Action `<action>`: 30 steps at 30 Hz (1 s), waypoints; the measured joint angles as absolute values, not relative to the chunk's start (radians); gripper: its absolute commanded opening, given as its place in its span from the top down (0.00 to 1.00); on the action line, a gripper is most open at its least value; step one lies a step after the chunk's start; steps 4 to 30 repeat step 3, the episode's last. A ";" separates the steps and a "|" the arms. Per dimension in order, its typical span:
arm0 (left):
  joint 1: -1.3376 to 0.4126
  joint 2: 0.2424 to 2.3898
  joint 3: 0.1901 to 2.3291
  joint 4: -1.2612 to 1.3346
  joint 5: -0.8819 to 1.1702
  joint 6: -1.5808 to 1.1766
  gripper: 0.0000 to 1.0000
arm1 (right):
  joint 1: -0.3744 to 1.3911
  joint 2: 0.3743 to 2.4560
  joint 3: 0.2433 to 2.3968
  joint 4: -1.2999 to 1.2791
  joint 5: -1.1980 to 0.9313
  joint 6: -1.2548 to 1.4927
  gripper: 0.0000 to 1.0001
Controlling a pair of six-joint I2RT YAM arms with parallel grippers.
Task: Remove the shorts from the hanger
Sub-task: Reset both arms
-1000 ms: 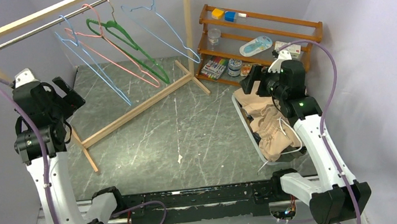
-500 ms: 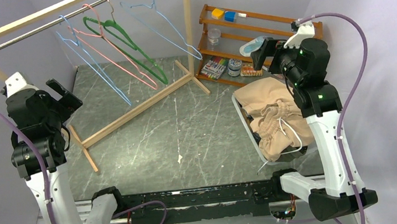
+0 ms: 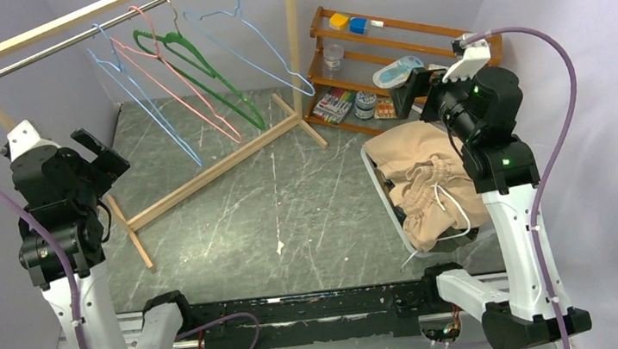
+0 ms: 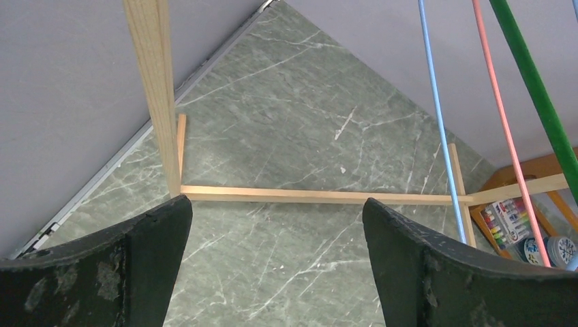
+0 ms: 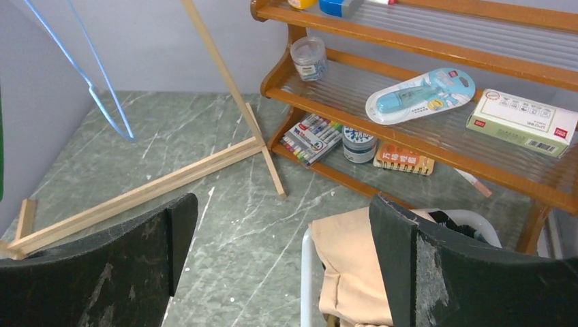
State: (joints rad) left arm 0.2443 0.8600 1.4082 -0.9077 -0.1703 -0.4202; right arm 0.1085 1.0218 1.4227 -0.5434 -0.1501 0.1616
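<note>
1. The shorts (image 3: 417,182) lie heaped in a white basket (image 3: 381,191) at the right of the surface (image 3: 291,202), the light beige pair on top. The four hangers (image 3: 174,92) hang bare on the wooden rack (image 3: 202,175), so the task looks unfinished.
2. The left claw (image 3: 102,153) is held high at the left, beside the rack's near post. Its wrist view shows the left claw (image 4: 276,208) with fingers apart and nothing between them.
3. The right claw (image 3: 414,90) is raised above the basket, just in front of the wooden shelf (image 3: 409,43). Its wrist view shows the right claw (image 5: 283,201) spread wide and empty too.
4. Risk: the beige cloth hangs over the basket's rim and a white drawstring trails outside. A passing arm could catch either one and drag the shorts out.
5. Risk: the right claw is close to the shelf, so a careless swing could knock off its small items.
6. Risk: the left claw is near the rack's post, and a bump there could shake hangers off the rail.
7. Change: a second ago the right arm is bent low over the basket. Now it stands tall, its claw lifted clear.
8. Change: the left arm has barely moved, and the hangers have swayed slightly.
</note>
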 measured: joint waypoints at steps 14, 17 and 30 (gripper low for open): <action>0.244 0.855 1.404 -0.912 -0.170 -0.427 0.01 | 0.109 1.028 1.429 -0.554 -0.154 0.158 0.00; 0.244 0.855 1.404 -0.912 -0.170 -0.427 0.01 | 0.109 1.028 1.429 -0.554 -0.154 0.158 0.00; 0.244 0.855 1.404 -0.912 -0.170 -0.427 0.01 | 0.109 1.028 1.429 -0.554 -0.154 0.158 0.00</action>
